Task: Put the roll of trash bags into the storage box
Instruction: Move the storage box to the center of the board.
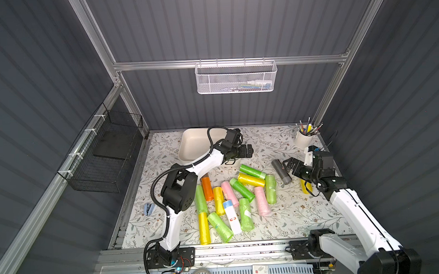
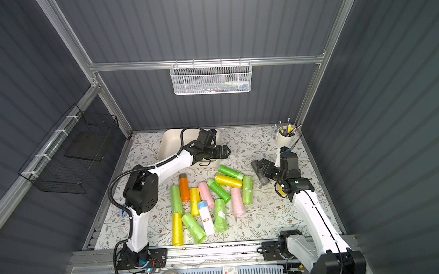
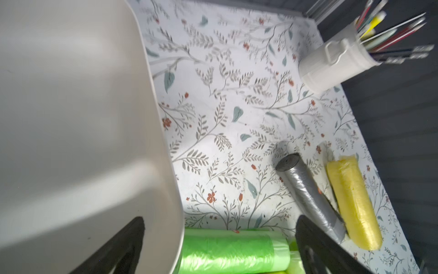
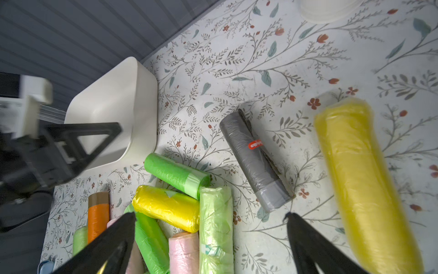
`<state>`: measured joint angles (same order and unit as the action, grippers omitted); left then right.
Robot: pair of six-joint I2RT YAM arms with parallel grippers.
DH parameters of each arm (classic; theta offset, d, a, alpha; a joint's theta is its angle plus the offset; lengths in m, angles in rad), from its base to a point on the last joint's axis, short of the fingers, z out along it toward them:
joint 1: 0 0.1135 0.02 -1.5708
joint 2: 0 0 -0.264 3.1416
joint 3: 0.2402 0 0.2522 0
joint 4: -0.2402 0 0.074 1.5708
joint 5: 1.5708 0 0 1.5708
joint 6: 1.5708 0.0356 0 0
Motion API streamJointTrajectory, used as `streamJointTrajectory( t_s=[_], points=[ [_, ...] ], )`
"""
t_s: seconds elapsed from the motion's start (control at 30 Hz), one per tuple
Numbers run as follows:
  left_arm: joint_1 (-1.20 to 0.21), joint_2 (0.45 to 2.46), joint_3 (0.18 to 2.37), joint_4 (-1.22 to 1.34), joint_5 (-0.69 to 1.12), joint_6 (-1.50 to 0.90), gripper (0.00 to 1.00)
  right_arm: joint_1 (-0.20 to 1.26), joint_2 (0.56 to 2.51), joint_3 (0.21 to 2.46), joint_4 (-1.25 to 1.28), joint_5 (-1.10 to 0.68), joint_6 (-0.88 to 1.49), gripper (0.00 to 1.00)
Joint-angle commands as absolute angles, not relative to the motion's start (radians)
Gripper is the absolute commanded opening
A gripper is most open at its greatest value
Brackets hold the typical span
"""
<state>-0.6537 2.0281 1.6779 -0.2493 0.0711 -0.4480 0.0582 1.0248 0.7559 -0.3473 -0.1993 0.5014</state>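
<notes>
Left gripper (image 1: pixel 249 151) and right gripper (image 1: pixel 288 167) are held wide, empty; grey roll (image 4: pixel 254 161), seemingly ahead, may be nudged away by a finger.

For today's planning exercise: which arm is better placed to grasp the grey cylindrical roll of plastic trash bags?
Right. The open right tool sits beside the grey cylindrical plastic roll; the open left tool hangs farther off, by the cream-white rectangular plastic storage box.

The grey roll (image 4: pixel 260 173) bears a red oval sticker (image 4: pixel 255 144) whose white lettering is not legible.
</notes>
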Motion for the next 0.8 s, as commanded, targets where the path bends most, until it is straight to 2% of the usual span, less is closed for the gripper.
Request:
streamJointTrajectory(
  t_s=[0.0,0.27,0.43,0.6,0.77],
  points=[
    [-0.647,1.912,1.636,-0.294,-0.073,-0.387,1.0,0.081,1.096,0.819,-0.348,-0.191,0.53,0.99],
    [-0.59,1.698,1.39,-0.29,-0.176,-0.422,1.0,0.243,1.339,1.026,-0.367,-0.11,0.567,0.99],
    [-0.568,1.525,1.221,-0.306,-0.181,-0.454,1.0,0.299,1.487,1.151,-0.374,-0.15,0.613,0.97],
    [-0.568,1.358,1.093,-0.325,-0.149,-0.517,1.0,0.35,1.606,1.259,-0.383,-0.142,0.617,0.85],
    [-0.568,1.271,1.067,-0.391,-0.182,-0.51,1.0,0.402,1.72,1.344,-0.359,-0.19,0.635,0.72]
  ],
)
